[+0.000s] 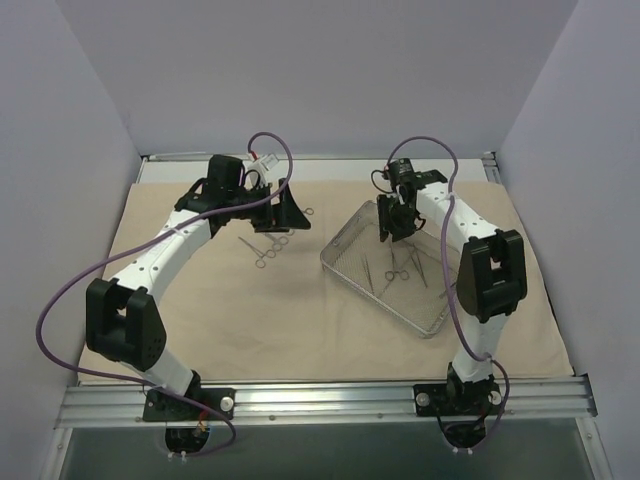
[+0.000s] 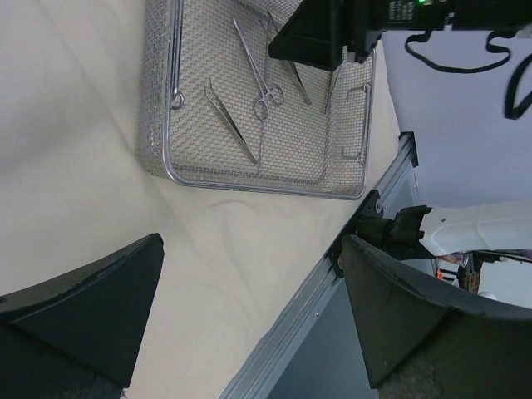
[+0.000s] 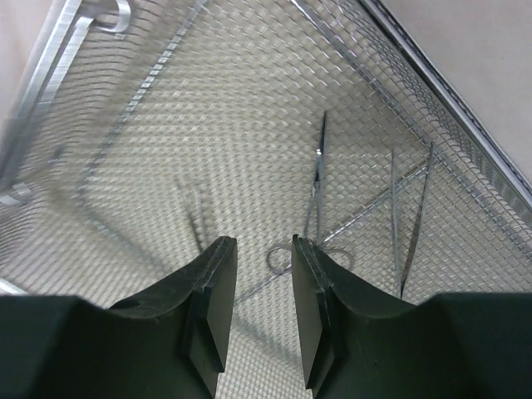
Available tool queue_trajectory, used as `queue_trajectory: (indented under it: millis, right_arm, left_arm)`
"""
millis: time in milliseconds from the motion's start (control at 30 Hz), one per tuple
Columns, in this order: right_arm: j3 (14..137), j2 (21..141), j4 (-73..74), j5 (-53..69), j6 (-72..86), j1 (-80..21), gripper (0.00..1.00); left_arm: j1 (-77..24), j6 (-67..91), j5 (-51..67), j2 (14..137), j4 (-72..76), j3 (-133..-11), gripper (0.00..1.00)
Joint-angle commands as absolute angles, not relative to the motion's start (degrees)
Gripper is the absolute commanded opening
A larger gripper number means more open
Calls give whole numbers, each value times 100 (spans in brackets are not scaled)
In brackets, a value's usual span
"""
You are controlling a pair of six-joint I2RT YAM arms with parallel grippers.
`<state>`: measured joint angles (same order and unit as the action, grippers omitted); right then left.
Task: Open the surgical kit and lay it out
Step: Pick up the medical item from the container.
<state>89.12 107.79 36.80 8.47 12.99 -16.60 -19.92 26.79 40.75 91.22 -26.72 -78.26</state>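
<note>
Most of the beige cloth wrap (image 1: 300,330) is seen spread flat, so the opening is judged done and the laying-out under way. Nearest on the right, the wire-mesh tray (image 1: 375,300) sits on the cloth, and several instruments are not yet taken out of it. These are ring-handled forceps (image 3: 316,183), thin tweezers (image 3: 407,216) to their right, and a blurred piece to the left that cannot be identified.

The right gripper (image 3: 262,253) is held above the tray with its fingers a narrow gap apart and nothing between them. The forceps' rings lie below the right fingertip. A miss is judged the main risk: if the fingers are closed where they stand, only air would be caught. The thin steel could also be pinched against the mesh and flicked aside. A fingertip could be snagged in the weave and the light tray dragged or tilted, so that the cloth is rucked. The forceps and tweezers lie close, so both could be lifted together and one dropped.

Farther left, ring-handled instruments (image 1: 265,250) are laid on the cloth near the left gripper (image 1: 280,215), whose fingers are held wide apart and empty above it. A new piece set down there could be dropped across them, or they could be swept aside by that arm.
</note>
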Motion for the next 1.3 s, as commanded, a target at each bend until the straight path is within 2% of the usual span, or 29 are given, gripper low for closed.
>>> queue_trajectory:
  millis: [0,400,500,533,733,833,1100,1267]
  right_arm:
    - [8588,11004,3367,299,1117,-1661,33]
    - [8473,12023,2901,-228,835,-1591,27]
    - [8455,12357,2891,-141,844,-1591,9]
    - [8438,12418,2892,-97,861,-1591,0]
    - [8507,11763,2900,-62,1002,-1573,0]
    - [8710,11313,3023,350,1107,-1451,0]
    - [9017,10811,3471,624,1195,-1389,0]
    - [9692,10617,3831,1088,1353,-1432,0]
  left_arm:
    - [-1969,2654,4061,8992,-2716,-8034,97]
    - [-1969,2575,3973,8886,-2812,-7919,98]
    - [-1969,2531,3964,8912,-2848,-7954,98]
    - [-1969,2514,3964,8947,-2874,-7972,98]
    - [-2021,2408,3990,9070,-2927,-8059,98]
    - [-2091,2408,3982,9123,-2909,-8077,98]
    - [-2320,2505,4025,9316,-2716,-8200,97]
    - [-2557,2575,4087,9571,-2357,-8305,96]
